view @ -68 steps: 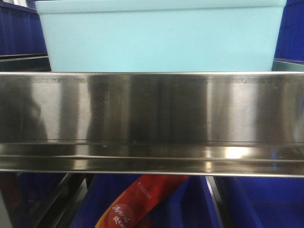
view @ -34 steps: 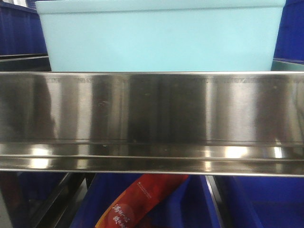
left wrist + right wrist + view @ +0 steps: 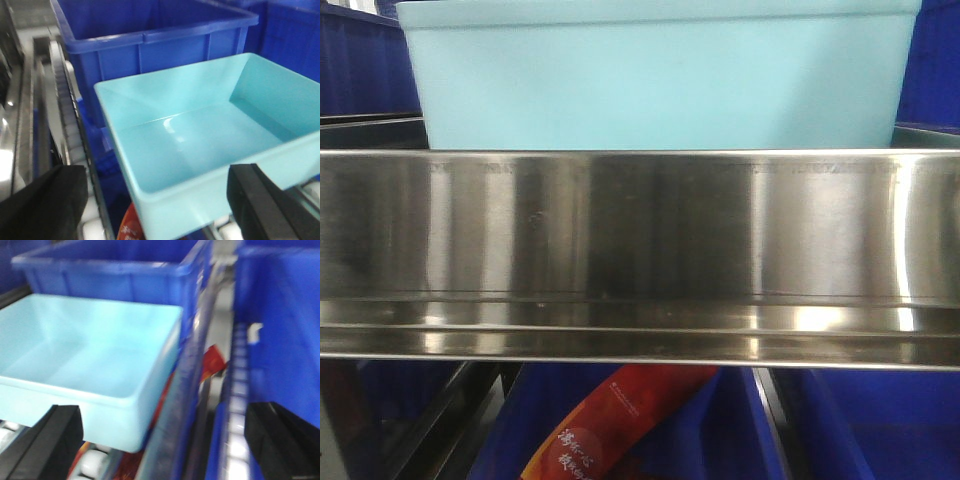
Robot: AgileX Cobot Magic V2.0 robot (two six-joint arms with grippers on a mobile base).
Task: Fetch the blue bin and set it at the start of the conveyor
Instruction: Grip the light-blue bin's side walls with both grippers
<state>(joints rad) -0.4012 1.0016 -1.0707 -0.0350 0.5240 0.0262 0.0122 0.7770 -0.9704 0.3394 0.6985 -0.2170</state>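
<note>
Nearest the left wrist camera, the left pincer (image 3: 155, 200) stands spread wide, its two black fingers (image 3: 45, 205) at the bottom corners of the view with the near wall of the blue bin (image 3: 200, 135) between them. The right-side finger overlaps the bin's near wall, but whether it touches cannot be told. The right pincer (image 3: 165, 440) is likewise apart and holds nothing; the bin's near right corner lies between its fingers, closer to the left one. From the front camera, a broad stainless-steel shelf rail (image 3: 640, 230) crosses the whole view, and the bin sits on the shelf just behind and above it, upright, its smooth pale turquoise wall filling most of the width. Under the rail, on the level below, a red packet (image 3: 610, 420) with white lettering lies tilted in a dark blue tub (image 3: 860, 425). White rollers (image 3: 92, 465) show under the bin's near edge in the right wrist view. The bin's inside is bare and glossy. Just behind it stands a dark royal-blue ribbed crate (image 3: 150, 30), close to its far wall, and a line of rollers (image 3: 70, 125) runs along the shelf to the left. Another dark blue crate (image 3: 285, 330) stands beyond a metal rail to the bin's right.
</note>
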